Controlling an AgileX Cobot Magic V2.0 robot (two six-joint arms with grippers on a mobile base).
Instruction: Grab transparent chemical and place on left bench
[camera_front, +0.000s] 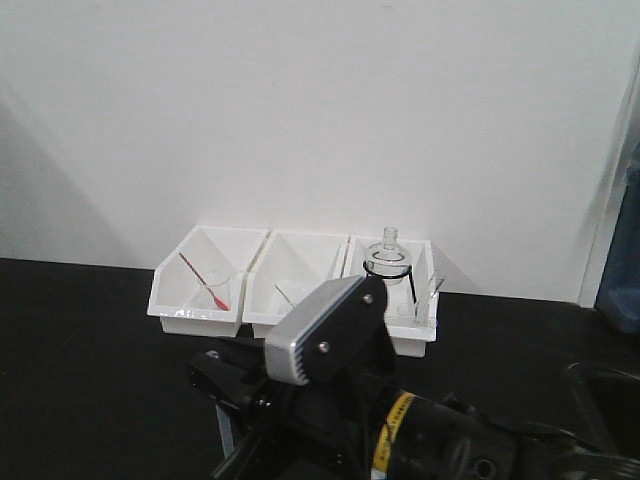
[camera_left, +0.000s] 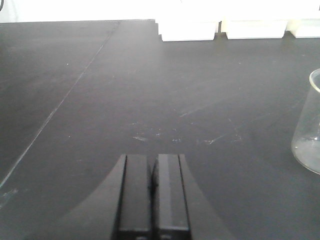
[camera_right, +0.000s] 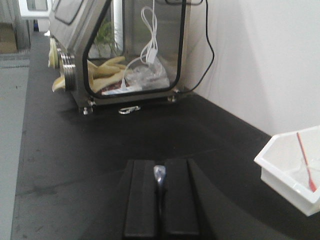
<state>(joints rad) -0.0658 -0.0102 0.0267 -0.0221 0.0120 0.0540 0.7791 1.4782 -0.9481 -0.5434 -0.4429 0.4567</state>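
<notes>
My right gripper (camera_right: 160, 164) is shut on the transparent chemical, a thin clear pipette (camera_right: 159, 175). Only its small rounded bulb shows between the two black pads; the rest is hidden by the jaws. The gripper moves high over the left bench (camera_right: 100, 135), the matte black benchtop, left of the bins. My left gripper (camera_left: 154, 162) is shut and empty, low over the same benchtop (camera_left: 150, 90). In the front view three white bins (camera_front: 290, 285) stand against the white wall on the bench (camera_front: 80, 330).
The left bin (camera_right: 292, 172) holds a red pipette (camera_right: 305, 167), also seen in the front view (camera_front: 205, 280). A clear glass beaker (camera_left: 309, 125) stands right of my left gripper. A glove box (camera_right: 125, 50) stands at the bench's far end. An arm's silver camera (camera_front: 325, 335) blocks the front view's lower middle.
</notes>
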